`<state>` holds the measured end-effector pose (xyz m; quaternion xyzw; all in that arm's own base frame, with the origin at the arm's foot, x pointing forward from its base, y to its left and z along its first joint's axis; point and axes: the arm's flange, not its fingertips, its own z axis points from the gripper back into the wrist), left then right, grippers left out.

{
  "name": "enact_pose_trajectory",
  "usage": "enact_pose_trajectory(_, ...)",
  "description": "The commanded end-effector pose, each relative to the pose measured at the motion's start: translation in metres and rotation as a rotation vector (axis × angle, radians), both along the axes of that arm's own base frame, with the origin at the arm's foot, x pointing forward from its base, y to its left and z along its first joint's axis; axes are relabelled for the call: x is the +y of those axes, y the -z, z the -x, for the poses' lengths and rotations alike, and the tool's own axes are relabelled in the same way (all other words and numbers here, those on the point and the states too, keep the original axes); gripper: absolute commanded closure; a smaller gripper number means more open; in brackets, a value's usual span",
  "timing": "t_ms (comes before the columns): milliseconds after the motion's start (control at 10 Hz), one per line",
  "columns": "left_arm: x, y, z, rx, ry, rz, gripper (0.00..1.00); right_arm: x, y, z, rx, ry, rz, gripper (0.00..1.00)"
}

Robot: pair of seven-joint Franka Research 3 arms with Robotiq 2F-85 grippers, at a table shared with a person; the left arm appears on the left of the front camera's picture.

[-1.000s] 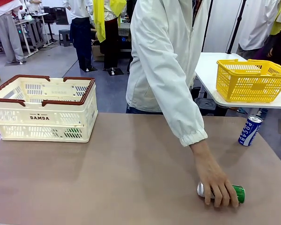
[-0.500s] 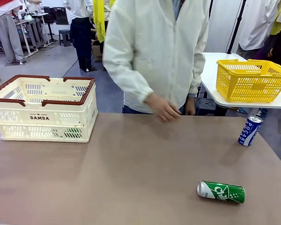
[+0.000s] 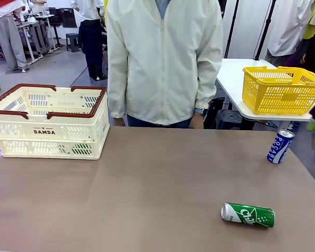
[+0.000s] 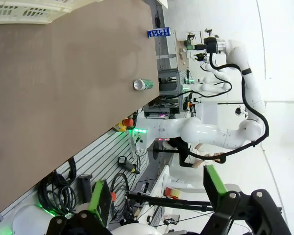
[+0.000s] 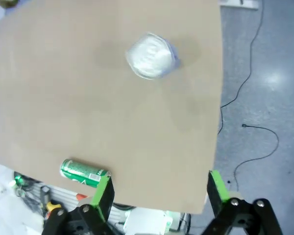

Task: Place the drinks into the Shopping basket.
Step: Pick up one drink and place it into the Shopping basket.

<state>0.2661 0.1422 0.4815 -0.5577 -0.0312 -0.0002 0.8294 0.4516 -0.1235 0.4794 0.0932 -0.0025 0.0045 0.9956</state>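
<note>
— Brown tabletop [image 3: 147, 184]: where are the drinks lying?
— The green metal can [image 3: 248, 214] is lying on its side near the robot's edge, the blue metal can [image 3: 280, 146] is standing at the right edge, and the cream slotted plastic basket [image 3: 47, 123] is sitting far left.
— And the claws?
— Both are gaping. The right gripper [image 5: 159, 188] is hovering over the table beside the green can, and the left gripper [image 4: 157, 188] is hanging well apart from it.

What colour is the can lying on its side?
The can is green with white lettering, silver end; front view shows it best.
</note>
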Motion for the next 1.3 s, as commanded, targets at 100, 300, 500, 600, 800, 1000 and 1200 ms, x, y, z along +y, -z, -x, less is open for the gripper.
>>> enact_pose_trajectory(100, -0.001, -0.002, 0.001, -0.001, -0.003, 0.018, 0.0, 0.037, 0.002, -0.035, 0.069, 0.016, 0.152, 0.0)
enact_pose_trajectory(300, -0.001, -0.002, 0.001, -0.001, -0.003, 0.018, 0.0, 0.047, 0.011, -0.05, 0.078, 0.025, 0.205, 0.0)
enact_pose_trajectory(500, -0.001, -0.002, 0.001, -0.001, -0.003, 0.018, 0.0, 0.039, 0.031, -0.069, -0.002, 0.042, 0.186, 0.0)
enact_pose_trajectory(600, -0.001, -0.002, 0.001, -0.001, -0.003, 0.018, 0.0, 0.029, 0.043, -0.078, -0.043, 0.052, 0.176, 0.0)
enact_pose_trajectory(800, -0.001, -0.002, 0.001, -0.001, -0.003, 0.018, 0.0, 0.014, 0.069, -0.089, -0.083, 0.058, 0.121, 0.0)
enact_pose_trajectory(1000, -0.001, -0.002, 0.001, -0.001, -0.003, 0.018, 0.0, 0.015, 0.082, -0.092, -0.087, 0.06, 0.071, 0.0)
enact_pose_trajectory(1200, -0.001, -0.002, 0.001, -0.001, -0.003, 0.018, 0.0, 0.019, 0.081, -0.092, -0.102, 0.073, 0.061, 0.0)
